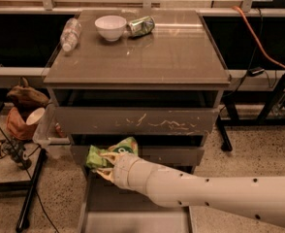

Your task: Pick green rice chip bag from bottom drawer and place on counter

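The green rice chip bag, a crinkled green pouch, is held in my gripper at the left front of the cabinet, just above the open bottom drawer. My white arm reaches in from the lower right and covers part of the drawer floor. The gripper's tan fingers are closed around the bag's lower edge. The bag is level with the middle drawer front, well below the counter.
On the counter's far left stand a white bowl, a crushed green can and a lying plastic bottle. The white-scratched drawer front is above the bag. A clear bin, cables and a brown bag sit at left.
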Tool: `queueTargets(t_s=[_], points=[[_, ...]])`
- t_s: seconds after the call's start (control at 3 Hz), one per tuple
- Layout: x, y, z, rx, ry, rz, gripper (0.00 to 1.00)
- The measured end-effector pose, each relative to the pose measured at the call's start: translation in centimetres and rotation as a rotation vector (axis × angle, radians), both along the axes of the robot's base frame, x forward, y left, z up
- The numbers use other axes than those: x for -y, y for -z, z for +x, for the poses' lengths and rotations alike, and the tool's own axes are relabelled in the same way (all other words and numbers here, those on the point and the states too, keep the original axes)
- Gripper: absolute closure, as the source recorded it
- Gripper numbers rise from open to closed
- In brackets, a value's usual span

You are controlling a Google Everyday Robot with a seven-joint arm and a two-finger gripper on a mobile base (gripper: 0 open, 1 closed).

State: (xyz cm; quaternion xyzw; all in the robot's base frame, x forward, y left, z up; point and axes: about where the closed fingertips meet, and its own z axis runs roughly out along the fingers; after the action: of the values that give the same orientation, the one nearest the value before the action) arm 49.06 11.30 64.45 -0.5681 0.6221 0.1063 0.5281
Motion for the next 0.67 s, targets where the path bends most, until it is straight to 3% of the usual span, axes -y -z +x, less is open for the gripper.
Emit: queueTargets(t_s=[0.33, 0.67], points=[[0.9, -6.8, -0.4, 0.108, 0.004, -0.010, 1.00], [2.0, -16.6, -0.2, 0.256, 0.017, -0.065, 1.00]])
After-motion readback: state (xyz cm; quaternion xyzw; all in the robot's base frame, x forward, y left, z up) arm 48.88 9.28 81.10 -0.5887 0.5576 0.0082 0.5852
